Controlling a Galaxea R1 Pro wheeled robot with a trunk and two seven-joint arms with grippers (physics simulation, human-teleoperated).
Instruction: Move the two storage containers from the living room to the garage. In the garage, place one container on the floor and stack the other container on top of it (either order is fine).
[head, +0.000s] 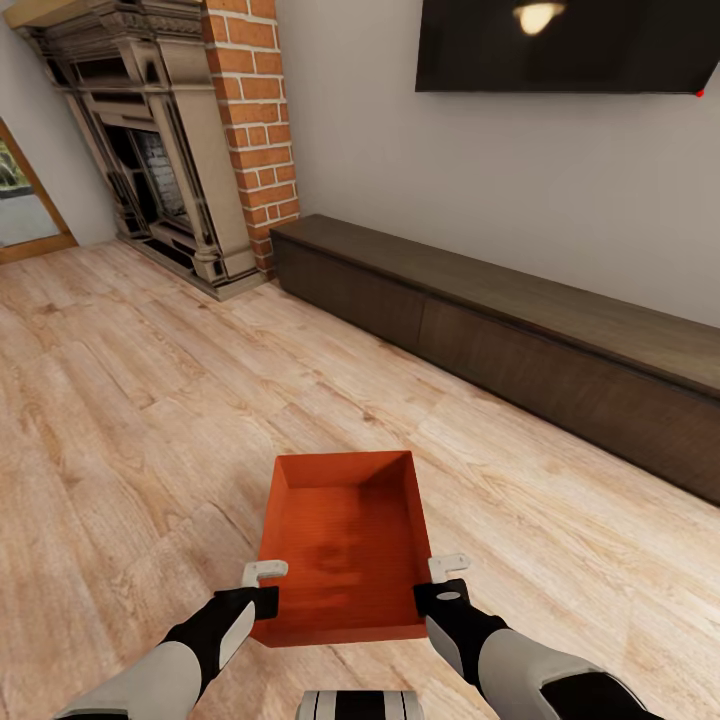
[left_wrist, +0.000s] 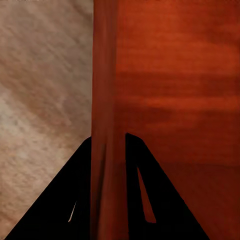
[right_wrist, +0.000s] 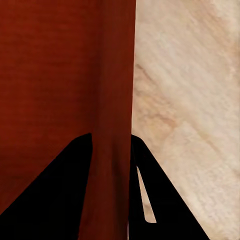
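One red-orange storage container (head: 345, 545) is held over the light wood-plank floor of the living room, straight ahead of me in the head view. My left gripper (head: 265, 573) is shut on its left wall, and my right gripper (head: 448, 567) is shut on its right wall. In the left wrist view the black fingers (left_wrist: 142, 195) straddle the container's wall (left_wrist: 107, 125), one inside and one outside. The right wrist view shows the same hold: the fingers (right_wrist: 65, 185) clamp the other wall (right_wrist: 117, 100). The box holds nothing.
A long low dark-brown bench (head: 520, 330) runs along the grey wall at right, under a large black TV (head: 570, 45). A red brick column (head: 255, 110) and the fireplace (head: 150, 150) stand at back left. Wood floor (head: 130, 400) lies open to the left.
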